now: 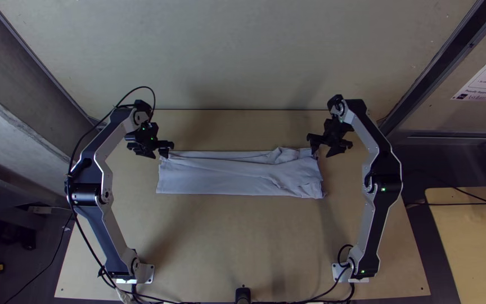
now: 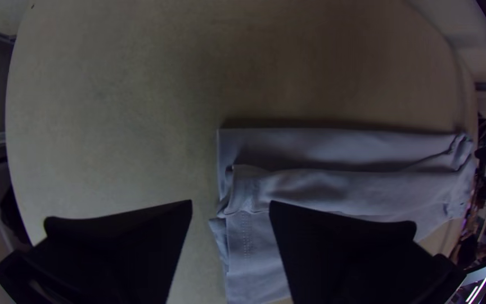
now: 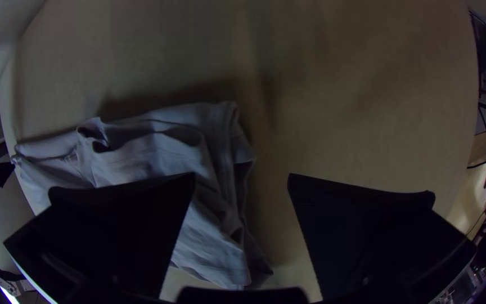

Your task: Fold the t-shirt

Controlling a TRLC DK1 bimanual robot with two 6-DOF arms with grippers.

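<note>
The light grey t-shirt point(image 1: 226, 174) lies on the table as a long narrow strip running left to right, folded in layers, with creases and a raised bunch near its upper right. At its upper left corner is my left gripper point(image 1: 162, 152); the left wrist view shows this gripper point(image 2: 230, 205) open, one finger over the cloth point(image 2: 333, 149). By the strip's upper right corner is my right gripper point(image 1: 323, 147). In the right wrist view the same gripper point(image 3: 241, 179) stands open, with the cloth's point(image 3: 192, 121) end edge between its spread fingers. Neither grips the cloth.
Bare wooden table point(image 1: 226, 242) extends below the strip, towards the arms' bases. A pale wall or panel point(image 1: 243, 56) rises beyond the table's far edge. A black object point(image 1: 243, 295) stands at the near edge between the bases.
</note>
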